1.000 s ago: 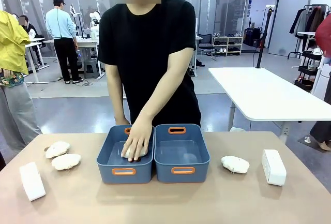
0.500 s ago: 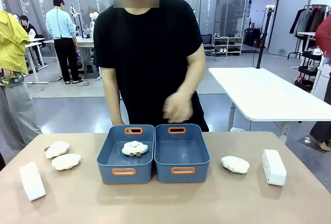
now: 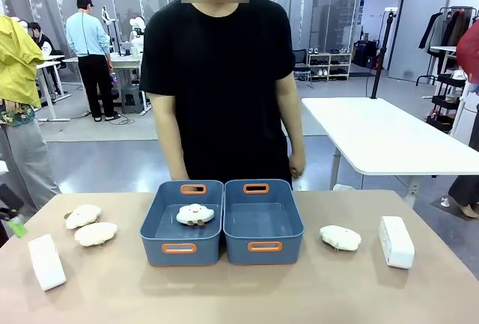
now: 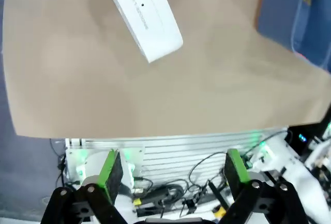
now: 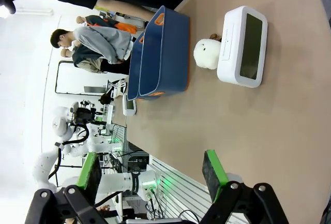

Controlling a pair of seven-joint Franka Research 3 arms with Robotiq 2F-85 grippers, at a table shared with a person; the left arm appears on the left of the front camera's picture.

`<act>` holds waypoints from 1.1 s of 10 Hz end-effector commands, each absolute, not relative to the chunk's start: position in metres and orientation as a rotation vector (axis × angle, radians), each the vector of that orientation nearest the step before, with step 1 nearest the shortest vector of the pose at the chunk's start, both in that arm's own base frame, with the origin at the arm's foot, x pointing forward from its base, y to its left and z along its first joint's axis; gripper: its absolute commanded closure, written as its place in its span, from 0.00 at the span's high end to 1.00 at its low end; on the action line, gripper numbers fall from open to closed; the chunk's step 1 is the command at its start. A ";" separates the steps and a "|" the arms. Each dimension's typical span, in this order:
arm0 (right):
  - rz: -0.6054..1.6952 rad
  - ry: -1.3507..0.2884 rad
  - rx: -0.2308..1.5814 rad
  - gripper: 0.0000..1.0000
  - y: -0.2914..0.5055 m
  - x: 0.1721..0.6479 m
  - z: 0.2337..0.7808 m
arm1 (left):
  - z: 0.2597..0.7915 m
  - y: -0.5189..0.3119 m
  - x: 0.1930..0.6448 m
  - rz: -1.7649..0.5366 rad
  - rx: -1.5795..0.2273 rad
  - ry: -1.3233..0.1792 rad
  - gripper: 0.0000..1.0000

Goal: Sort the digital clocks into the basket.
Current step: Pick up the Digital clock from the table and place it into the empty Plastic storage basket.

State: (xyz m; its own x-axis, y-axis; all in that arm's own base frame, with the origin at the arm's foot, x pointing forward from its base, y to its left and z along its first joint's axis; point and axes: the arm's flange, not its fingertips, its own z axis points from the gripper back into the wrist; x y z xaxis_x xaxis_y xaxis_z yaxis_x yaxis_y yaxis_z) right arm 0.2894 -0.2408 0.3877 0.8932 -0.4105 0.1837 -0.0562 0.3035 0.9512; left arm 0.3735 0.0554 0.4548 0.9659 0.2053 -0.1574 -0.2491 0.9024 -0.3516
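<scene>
Left gripper (image 4: 172, 168): fingers spread wide, nothing between the green pads; it hangs off the table's (image 3: 239, 294) near edge.

Right gripper (image 5: 152, 172): also spread, empty, likewise back from the near edge.

Left digital clock (image 3: 46, 262): stands on its long side by the near-left corner, long axis angled to the edge. In the left wrist view it (image 4: 142, 14) sits well beyond the fingers, no contact.

Right digital clock (image 3: 396, 242): near the right edge, standing on its long side, dark display visible from the right wrist (image 5: 242, 46).

Cloud toy (image 3: 340, 237): just inboard of the right clock, apart from it.

Two more cloud toys (image 3: 96, 233) (image 3: 83, 215): side by side toward the left edge, beyond the left clock.

Left basket (image 3: 182, 243) and right basket (image 3: 263, 242): touching side by side at the table's middle. A fourth cloud toy (image 3: 194, 214) lies in the left one; the right one holds nothing. Neither clock is in a basket.

Person (image 3: 217, 77): standing at the far edge, arms down.
</scene>
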 end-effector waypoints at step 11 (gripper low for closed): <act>-0.238 -0.434 1.249 1.00 -0.242 0.289 0.389 | 0.327 0.020 0.444 0.567 -0.109 -0.096 1.00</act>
State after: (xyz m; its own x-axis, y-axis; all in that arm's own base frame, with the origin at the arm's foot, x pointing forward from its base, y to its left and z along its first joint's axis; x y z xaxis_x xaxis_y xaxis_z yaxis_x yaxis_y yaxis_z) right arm 0.2894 -0.2408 0.3877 0.8932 -0.4104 0.1837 -0.0561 0.3036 0.9512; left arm 0.4396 0.0237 0.3387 0.8580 0.5126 0.0324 -0.5024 0.8508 -0.1542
